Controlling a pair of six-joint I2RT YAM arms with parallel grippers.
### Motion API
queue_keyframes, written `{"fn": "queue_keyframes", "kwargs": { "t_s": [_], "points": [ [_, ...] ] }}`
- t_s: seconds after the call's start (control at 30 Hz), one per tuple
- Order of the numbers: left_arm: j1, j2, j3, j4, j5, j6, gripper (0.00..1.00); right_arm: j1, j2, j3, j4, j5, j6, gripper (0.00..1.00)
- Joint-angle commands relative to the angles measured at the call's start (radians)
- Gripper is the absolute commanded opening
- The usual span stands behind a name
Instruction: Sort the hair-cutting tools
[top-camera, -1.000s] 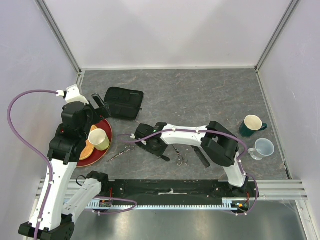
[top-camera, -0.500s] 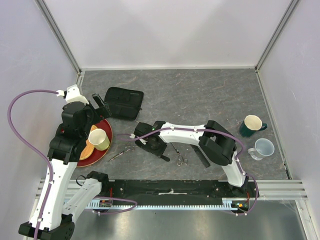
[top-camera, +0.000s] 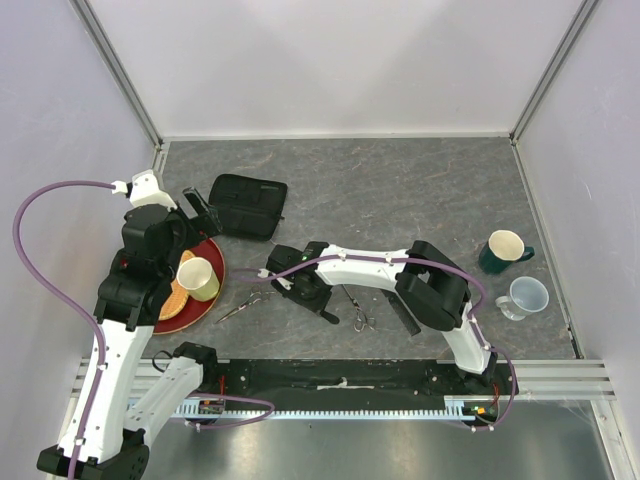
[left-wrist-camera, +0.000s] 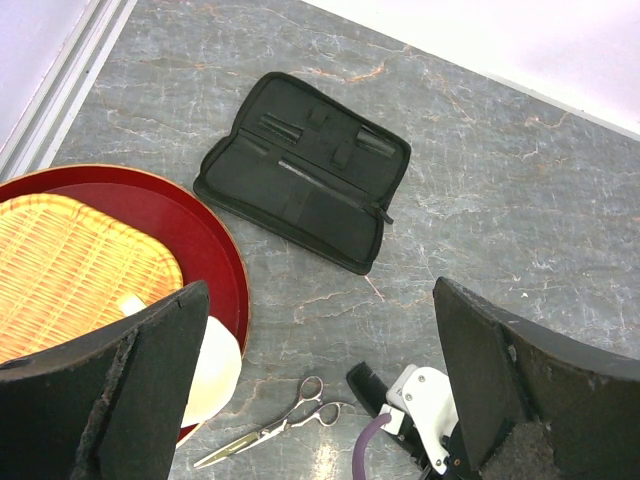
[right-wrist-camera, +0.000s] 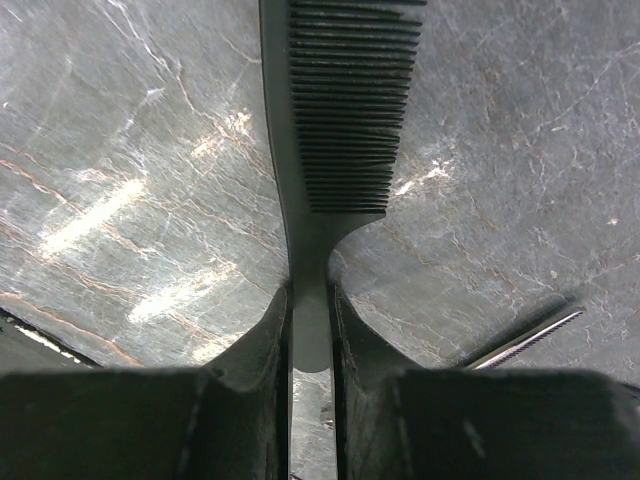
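Black comb (right-wrist-camera: 345, 110) runs lengthwise straight out from the right pincer (right-wrist-camera: 310, 297), clamped on its tapered handle, toothed end farthest.

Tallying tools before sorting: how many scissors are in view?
2. One scissors lies beside the red tray; the other scissors lies beside the right arm. Arms may hide more.

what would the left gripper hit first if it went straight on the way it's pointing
Probably the back wall, above the table; the left gripper, jaws open, points that way, though depth is unclear.
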Motion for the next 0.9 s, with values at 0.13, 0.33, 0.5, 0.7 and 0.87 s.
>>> {"fn": "queue_keyframes", "kwargs": {
  "t_s": [0.13, 0.33, 0.5, 0.7, 0.87],
  "points": [
    [0.002, -0.004, -0.004, 0.024, -0.018, -0.017, 1.0, -0.006, -0.001, -0.079, -0.006, 0.062, -0.006, 0.14],
    [0.004, -0.001, -0.004, 0.022, -0.014, -0.02, 1.0, -0.008, -0.096, -0.087, -0.023, 0.082, -0.006, 0.16],
    [0.004, 0.001, -0.006, 0.024, -0.015, -0.022, 1.0, -0.018, -0.145, -0.085, -0.029, 0.113, 0.018, 0.16],
    [0.004, 0.005, -0.006, 0.025, -0.006, -0.023, 1.0, -0.038, -0.197, -0.094, -0.017, 0.133, 0.049, 0.16],
    [0.004, 0.016, -0.011, 0.034, 0.032, -0.035, 1.0, -0.071, -0.266, -0.125, 0.008, 0.136, 0.078, 0.16]
  ]
}}
